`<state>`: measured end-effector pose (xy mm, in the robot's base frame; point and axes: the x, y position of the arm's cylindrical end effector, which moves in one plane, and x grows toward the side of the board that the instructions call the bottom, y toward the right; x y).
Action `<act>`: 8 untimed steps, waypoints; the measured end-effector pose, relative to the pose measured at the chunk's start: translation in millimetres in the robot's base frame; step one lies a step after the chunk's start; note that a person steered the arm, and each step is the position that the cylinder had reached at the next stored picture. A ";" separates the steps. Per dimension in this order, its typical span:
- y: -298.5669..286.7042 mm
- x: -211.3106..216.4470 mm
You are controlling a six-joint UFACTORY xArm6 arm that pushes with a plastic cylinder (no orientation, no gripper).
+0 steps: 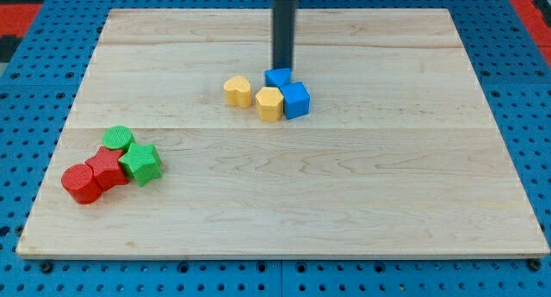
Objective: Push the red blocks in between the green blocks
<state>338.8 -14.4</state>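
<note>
Bright, even light; sharp focus, soft short shadows.

Two red blocks [95, 176], two green blocks [129, 152], two yellow blocks [254, 96], two blue blocks [288, 90].

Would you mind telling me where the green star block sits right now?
The green star block sits in the lower-left part of the board, at the right end of a cluster, touching a red block, with a green round block just above-left.
</note>
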 end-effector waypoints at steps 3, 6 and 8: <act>-19.3 -6.0; -223.3 21.3; -278.1 150.1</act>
<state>488.9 -292.5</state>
